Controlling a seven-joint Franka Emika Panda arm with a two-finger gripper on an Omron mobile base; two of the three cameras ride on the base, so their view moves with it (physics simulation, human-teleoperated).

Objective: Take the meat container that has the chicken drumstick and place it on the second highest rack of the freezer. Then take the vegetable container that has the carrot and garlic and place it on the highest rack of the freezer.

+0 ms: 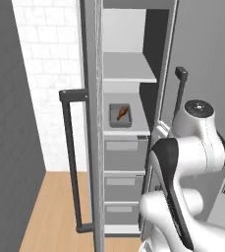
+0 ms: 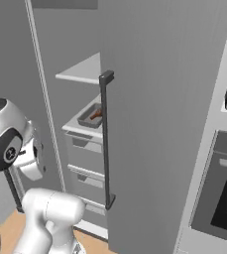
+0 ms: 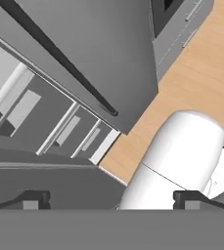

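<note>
The meat container [image 1: 120, 114], a grey tub, rests on a freezer shelf [image 1: 133, 129] just above the drawers. The brown chicken drumstick [image 1: 122, 112] lies inside it. From the right base view the same container [image 2: 92, 116] sits under a higher bare shelf [image 2: 83, 71]. My gripper [image 3: 112, 201] is open, its fingertips [image 3: 34, 200] spread wide with nothing between them. It is drawn back from the freezer, low beside the arm, looking down at the drawers and floor. The vegetable container with carrot and garlic is out of view.
The left freezer door [image 1: 87, 123] stands open with a long dark handle [image 1: 70, 162]. The right door [image 2: 154, 124] and its handle [image 2: 105, 139] are close to my arm. Several drawers [image 1: 122, 162] fill the lower freezer. An oven [image 2: 224, 198] is at the right, above wood floor [image 1: 55, 211].
</note>
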